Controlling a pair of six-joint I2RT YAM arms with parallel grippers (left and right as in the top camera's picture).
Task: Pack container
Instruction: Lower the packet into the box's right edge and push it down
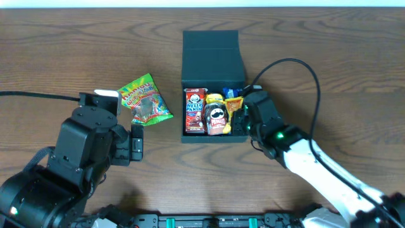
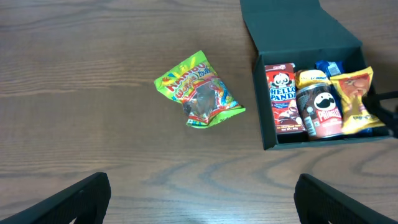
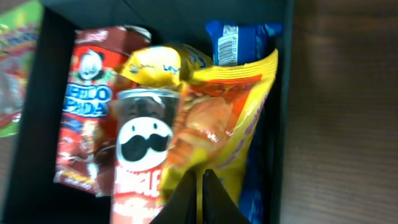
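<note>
Right gripper [image 3: 200,194] pinched shut on yellow packet [image 3: 239,118] inside box [image 1: 212,47]; left gripper [image 2: 202,198] wide open; risk: packet catches on can [image 3: 142,155] and sits above the rim.

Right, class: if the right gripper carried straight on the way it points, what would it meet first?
Most likely the yellow snack packet in the container: the right gripper, jaws shut, points straight at it. Depth is unclear; it may be touching it now.
</note>
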